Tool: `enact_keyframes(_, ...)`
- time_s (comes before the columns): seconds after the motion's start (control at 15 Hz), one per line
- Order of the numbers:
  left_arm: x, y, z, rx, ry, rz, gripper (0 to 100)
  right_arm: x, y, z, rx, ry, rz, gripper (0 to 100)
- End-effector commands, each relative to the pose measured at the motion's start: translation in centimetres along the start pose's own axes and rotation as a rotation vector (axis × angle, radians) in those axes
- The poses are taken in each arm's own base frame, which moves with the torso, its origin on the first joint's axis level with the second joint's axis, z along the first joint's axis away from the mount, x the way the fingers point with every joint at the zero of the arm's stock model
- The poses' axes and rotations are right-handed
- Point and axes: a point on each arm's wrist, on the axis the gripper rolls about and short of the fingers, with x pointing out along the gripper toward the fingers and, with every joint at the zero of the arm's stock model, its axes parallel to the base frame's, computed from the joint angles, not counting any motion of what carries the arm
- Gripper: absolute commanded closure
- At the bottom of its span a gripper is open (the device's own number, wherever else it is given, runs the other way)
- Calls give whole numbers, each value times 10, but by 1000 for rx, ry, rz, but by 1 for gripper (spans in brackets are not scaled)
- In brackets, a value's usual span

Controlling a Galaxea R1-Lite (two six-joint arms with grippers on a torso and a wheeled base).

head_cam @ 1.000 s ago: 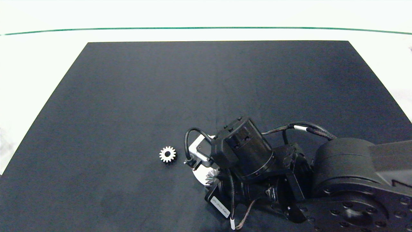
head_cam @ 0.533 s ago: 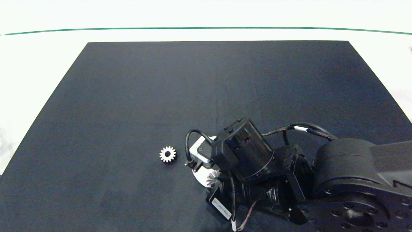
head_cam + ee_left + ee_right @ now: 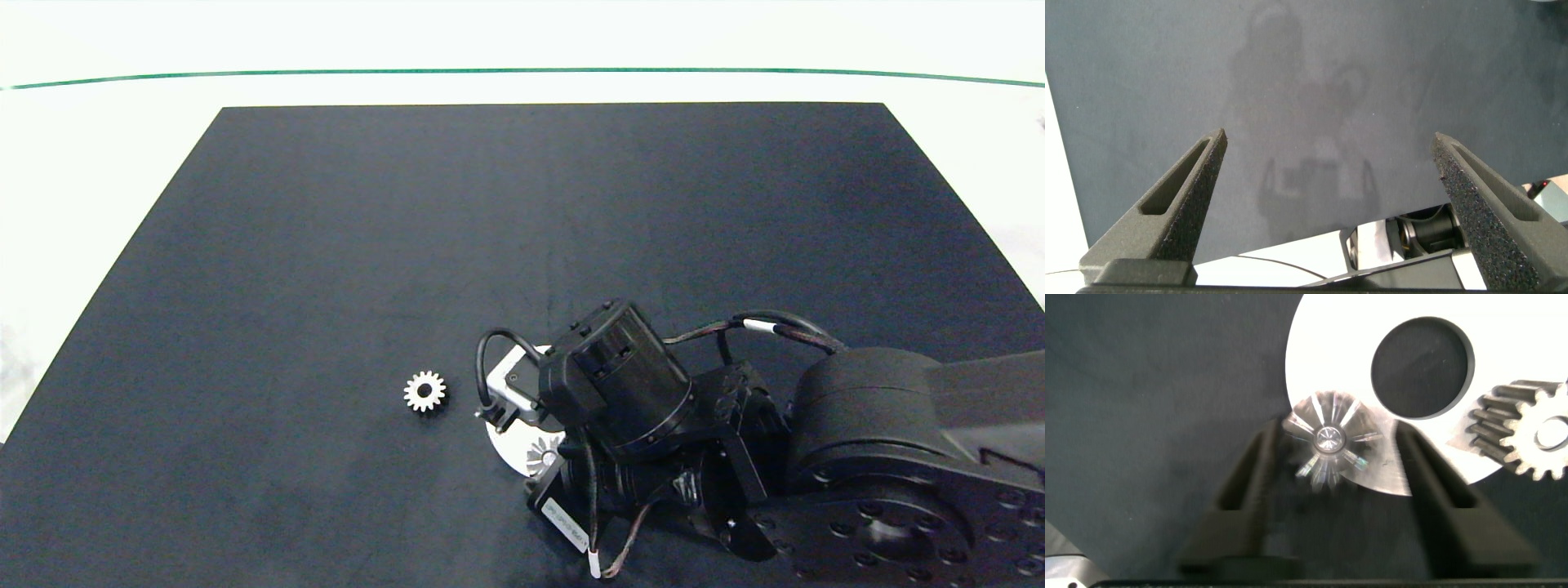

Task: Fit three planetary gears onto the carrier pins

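The white carrier disc (image 3: 1339, 351) with its large centre hole lies on the black mat, mostly under my right arm in the head view (image 3: 513, 445). One planetary gear (image 3: 1534, 439) sits on a carrier pin (image 3: 1553, 433) at the disc's rim. A second gear (image 3: 1327, 441), blurred, lies over the disc's edge between the fingers of my right gripper (image 3: 1339, 433); the fingers flank it with a small gap. A third gear (image 3: 424, 391) lies loose on the mat, left of the disc. My left gripper (image 3: 1331, 147) hangs open over bare mat.
The black mat (image 3: 522, 229) covers most of the white table (image 3: 98, 163). My right arm's wrist and cables (image 3: 620, 392) hang over the disc. The left arm is out of the head view.
My right arm has shifted slightly right and toward the near edge. The gear under it now looks flatter on the disc. The loose gear has not moved.
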Motion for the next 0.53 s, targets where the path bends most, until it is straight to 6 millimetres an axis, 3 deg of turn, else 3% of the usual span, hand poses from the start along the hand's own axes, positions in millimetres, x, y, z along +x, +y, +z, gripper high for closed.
enact_keyframes(0.07, -1, 0, 0, 1, 0, 0, 0, -1, -1, 5, 31, -19, -1, 0)
enact_keyframes(0.27, -3, 0, 1, 2, -15, 2, 0, -11, -4, 11, 44, -57, -5, 0)
enact_keyframes(0.53, -3, 1, 9, 7, -18, -5, 0, -82, -33, 22, 124, -226, -91, 0)
